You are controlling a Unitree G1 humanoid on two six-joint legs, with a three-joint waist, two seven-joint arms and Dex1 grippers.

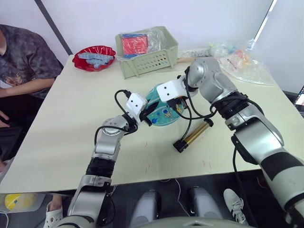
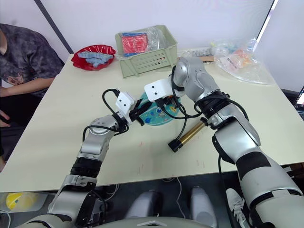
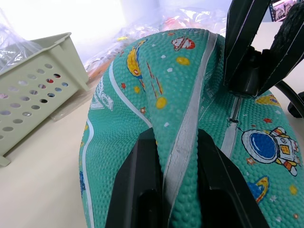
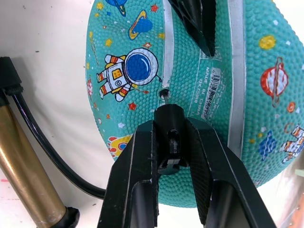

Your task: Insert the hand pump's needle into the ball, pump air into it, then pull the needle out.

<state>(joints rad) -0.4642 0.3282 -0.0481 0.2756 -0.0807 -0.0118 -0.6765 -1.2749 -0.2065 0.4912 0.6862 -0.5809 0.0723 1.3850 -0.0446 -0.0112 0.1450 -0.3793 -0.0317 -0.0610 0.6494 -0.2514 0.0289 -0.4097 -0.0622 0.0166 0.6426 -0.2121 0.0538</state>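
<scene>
Your left gripper (image 3: 176, 156) pinches a fold of the ball (image 3: 142, 95). Your right gripper (image 4: 172, 142) clamps the needle (image 4: 164, 94) fitting, tip at the valve hole.

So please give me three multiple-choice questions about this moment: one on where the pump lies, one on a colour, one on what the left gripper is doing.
1. Where is the hand pump?
A. on the table beside the ball
B. in the basket
C. held up in the air

2. What colour is the ball?
A. orange
B. teal
C. white

3. What is the left gripper doing?
A. hanging open, away from the ball
B. holding the pump
C. pinching a fold of the ball

Answers:
1 A, the brass cylinder lies flat on the table.
2 B, teal skin with white seams.
3 C, its fingers squeeze a ridge of the ball.
</scene>
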